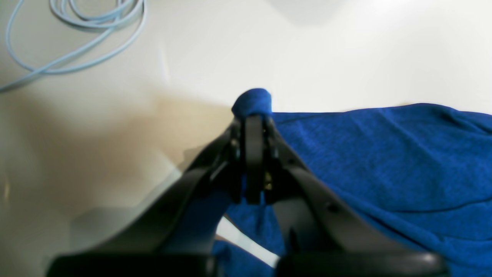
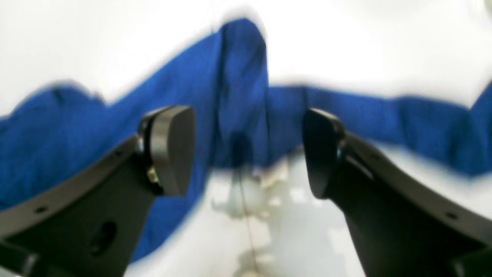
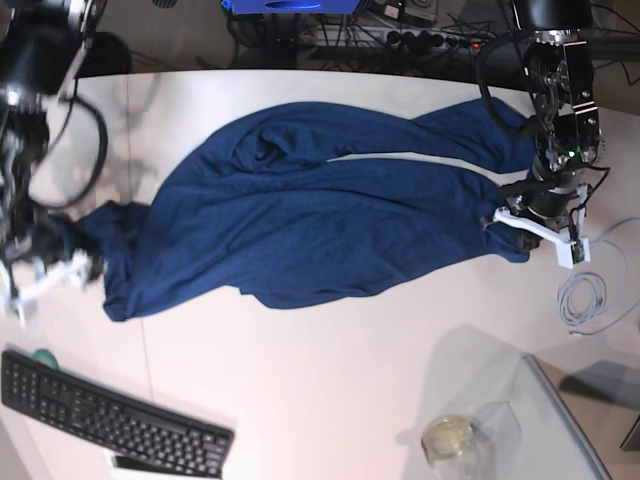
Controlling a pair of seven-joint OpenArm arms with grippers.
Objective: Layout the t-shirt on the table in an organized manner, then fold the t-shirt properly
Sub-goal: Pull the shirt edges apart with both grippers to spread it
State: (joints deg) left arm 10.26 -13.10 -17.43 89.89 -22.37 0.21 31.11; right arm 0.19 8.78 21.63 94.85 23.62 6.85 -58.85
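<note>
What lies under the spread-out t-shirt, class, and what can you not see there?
The white table shows all around the t-shirt, which lies on it. The tabletop beneath the cloth is covered, so anything lying there cannot be seen.

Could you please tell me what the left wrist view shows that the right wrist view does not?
Only the left wrist view shows the left gripper shut on a bunched bit of the t-shirt, and a coiled pale blue cable. Only the right wrist view shows the right gripper, its fingers spread apart with nothing between them. Both show the blue t-shirt lying on the white table.
</note>
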